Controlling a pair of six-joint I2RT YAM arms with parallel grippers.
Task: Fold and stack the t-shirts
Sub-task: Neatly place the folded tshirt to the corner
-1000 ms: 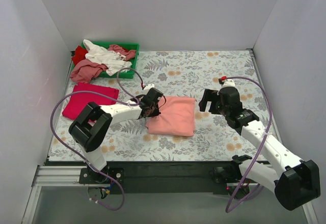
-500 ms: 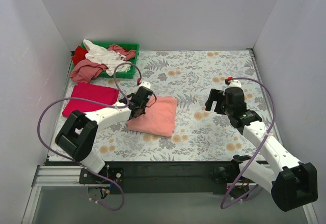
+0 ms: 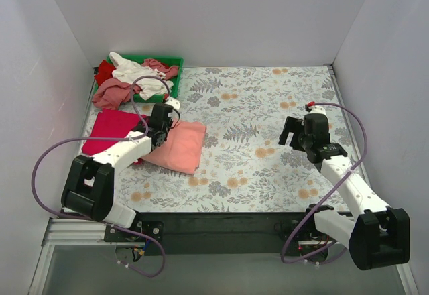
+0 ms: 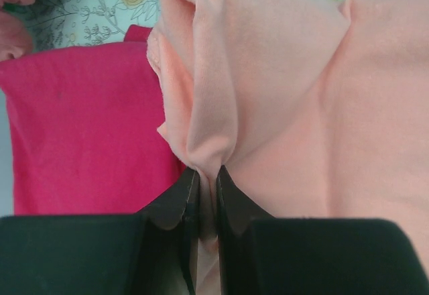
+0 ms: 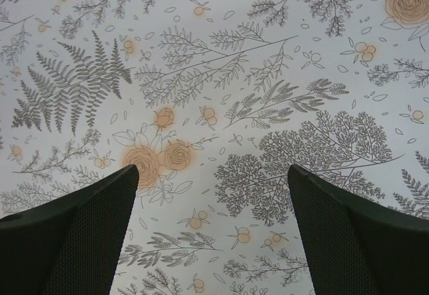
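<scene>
Pinching a raised fold of the salmon-pink t-shirt (image 3: 184, 149), your left gripper (image 4: 206, 174) has its jaws closed tight on the cloth.
Folded salmon-pink t-shirt lies left of centre on the floral table cover (image 3: 261, 94), its left edge against the flat magenta-red t-shirt (image 3: 112, 127). White, dusty-rose and red t-shirts (image 3: 133, 79) sit heaped in and over the green tray (image 3: 175, 61) at the far left corner. Your right gripper (image 5: 213, 171) hangs well apart on the right, jaws spread wide, holding nothing, bare cover beneath.

Soft matt cloth: salmon-pink t-shirt (image 4: 301, 94)
</scene>
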